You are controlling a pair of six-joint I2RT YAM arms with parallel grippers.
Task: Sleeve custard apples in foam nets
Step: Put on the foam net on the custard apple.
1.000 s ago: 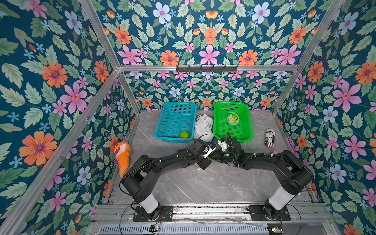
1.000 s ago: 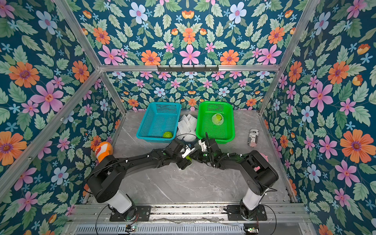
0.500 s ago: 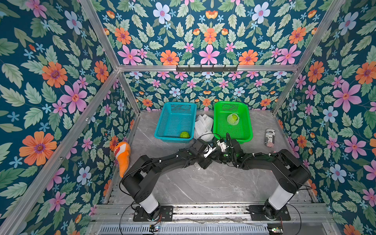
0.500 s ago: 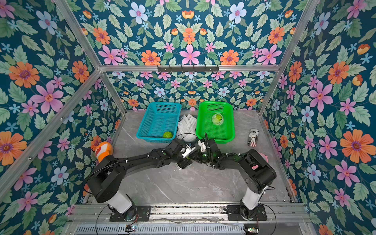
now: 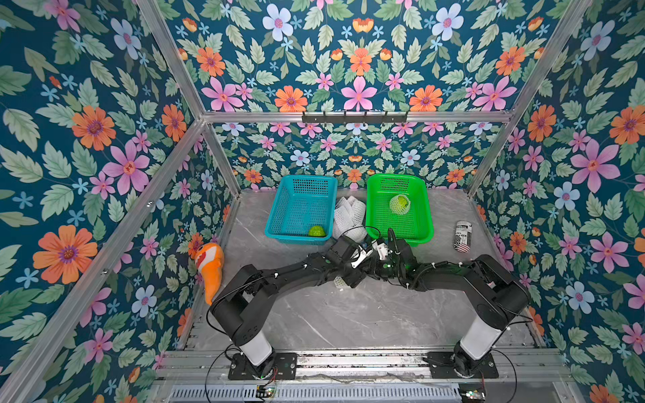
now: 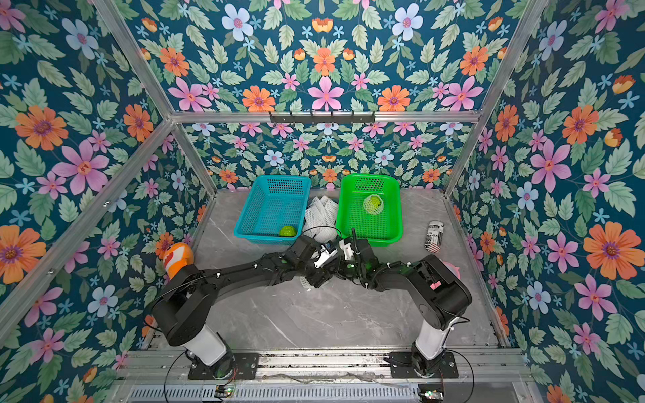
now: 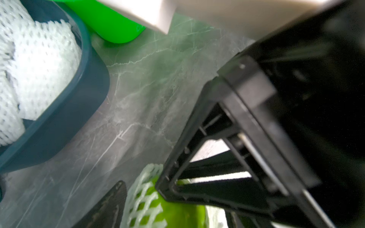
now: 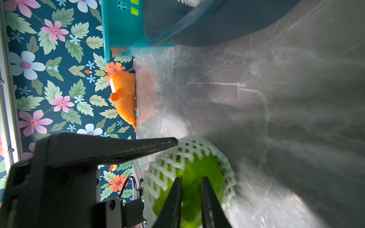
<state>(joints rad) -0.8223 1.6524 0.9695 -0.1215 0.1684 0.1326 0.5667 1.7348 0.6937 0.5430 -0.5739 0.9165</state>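
Now the custard apple [image 8: 197,171] is lying half-sleeved in the foam net [image 8: 177,156] right at the narrow right gripper [image 8: 191,178], hold unclear; the wide left gripper [image 5: 350,276] is flanking the net's rim.

Robotics laboratory test cell. Floral printed panels [image 5: 94,129] are mounted on bare aluminium framing [image 5: 244,117] around a marble-patterned tabletop [image 5: 349,321]. The left arm [image 5: 296,272] and right arm [image 5: 453,272], black with exposed cables, stand bolted to a metal rail [image 5: 349,363] at the front edge. Staged props lie around them: a blue basket [image 5: 309,185], a green basket [image 5: 394,183], an orange plush fish [image 5: 211,265] and a printed can [image 5: 462,237].
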